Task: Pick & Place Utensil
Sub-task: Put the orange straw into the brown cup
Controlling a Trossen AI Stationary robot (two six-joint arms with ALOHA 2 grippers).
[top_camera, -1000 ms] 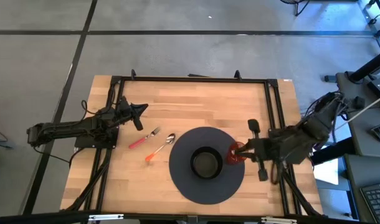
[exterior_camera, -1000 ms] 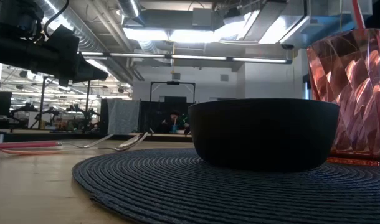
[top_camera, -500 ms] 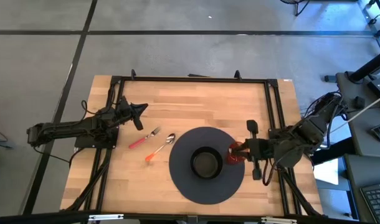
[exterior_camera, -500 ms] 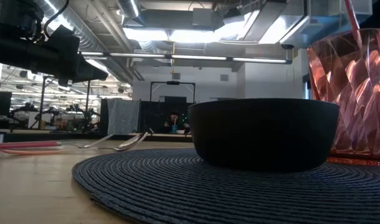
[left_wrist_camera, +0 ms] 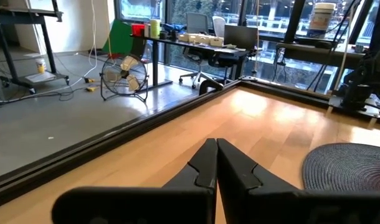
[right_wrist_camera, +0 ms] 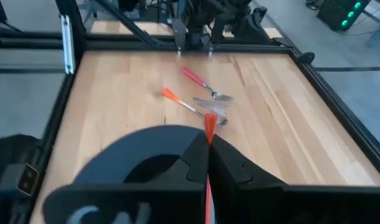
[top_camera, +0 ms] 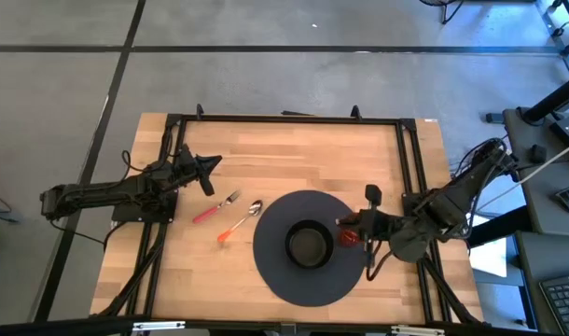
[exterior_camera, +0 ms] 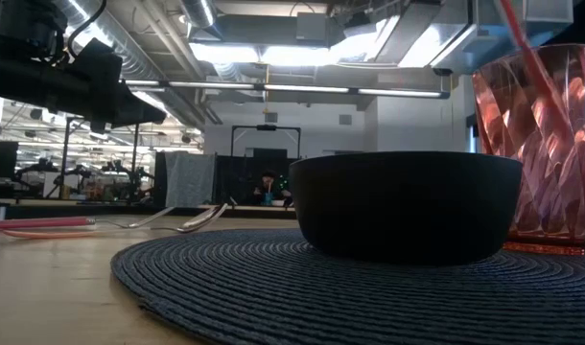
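Right gripper pinching red utensil over pink cup

Right gripper is sitting at the right edge of the round dark woven placemat, its fingers clenched on a thin red-handled utensil. In the right wrist view the red handle is poking up between the closed dark fingertips. In the low view the same red handle is leaning at a tilt inside the faceted translucent pink plastic cup, with the upper end angling away past the rim. The cup is standing on the placemat just beside the black round bowl, which is sitting at the mat's middle. What kind of utensil head it has is hidden in the cup.

Left gripper is waiting over the left part of the light wooden table, fingers pressed together and holding nothing, as the left wrist view is showing.

Two more utensils are lying on bare wood left of the placemat: a pink-handled metal fork and an orange-handled metal spoon, side by side, close but apart, both angled the same way. The spoon's bowl is lying just beside the placemat's edge.
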